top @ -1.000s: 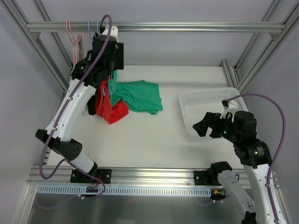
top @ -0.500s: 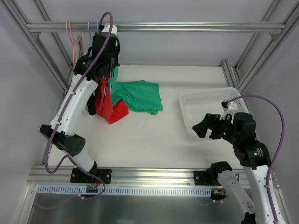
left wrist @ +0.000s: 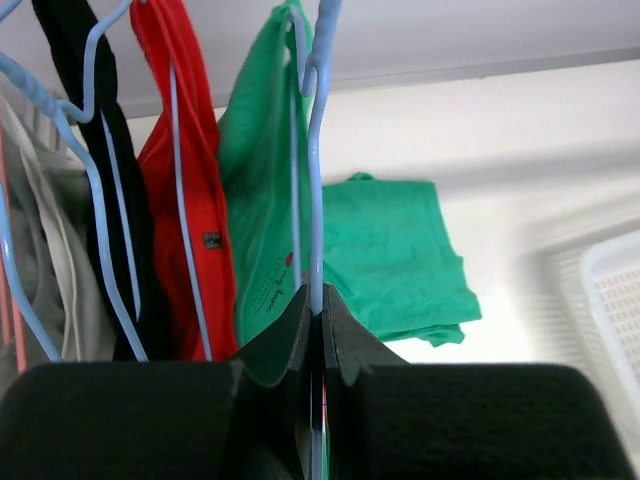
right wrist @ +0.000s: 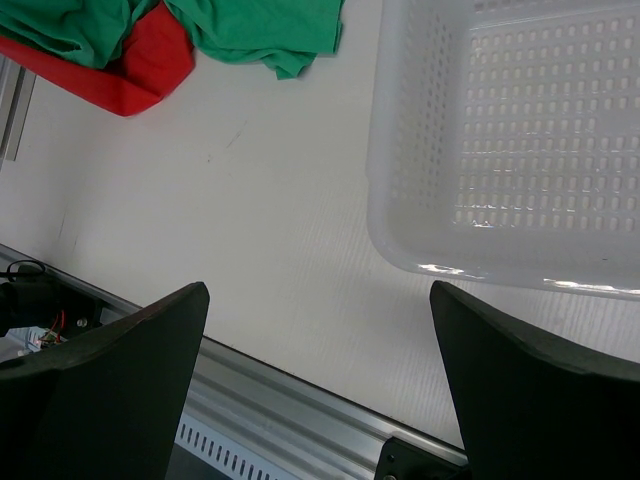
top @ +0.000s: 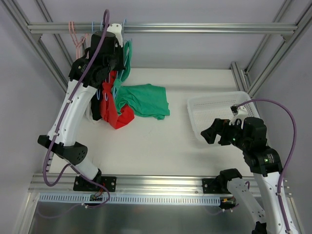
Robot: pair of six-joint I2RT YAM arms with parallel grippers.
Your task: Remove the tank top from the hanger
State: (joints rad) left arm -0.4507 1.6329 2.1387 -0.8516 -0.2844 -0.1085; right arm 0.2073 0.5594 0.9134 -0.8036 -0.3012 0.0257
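Near right: right gripper, fingers spread wide and holding nothing, hovering over the table just off the near-left corner of the basket. Farther in, left of the middle: a green shirt lying crumpled on the table, touching the low end of a red top. At the back-left corner, up under the rail: left gripper, clamped tight on the wire of a light-blue hanger, the green tank top draped on that hanger, just beside the red top and a black garment on neighbouring wires.
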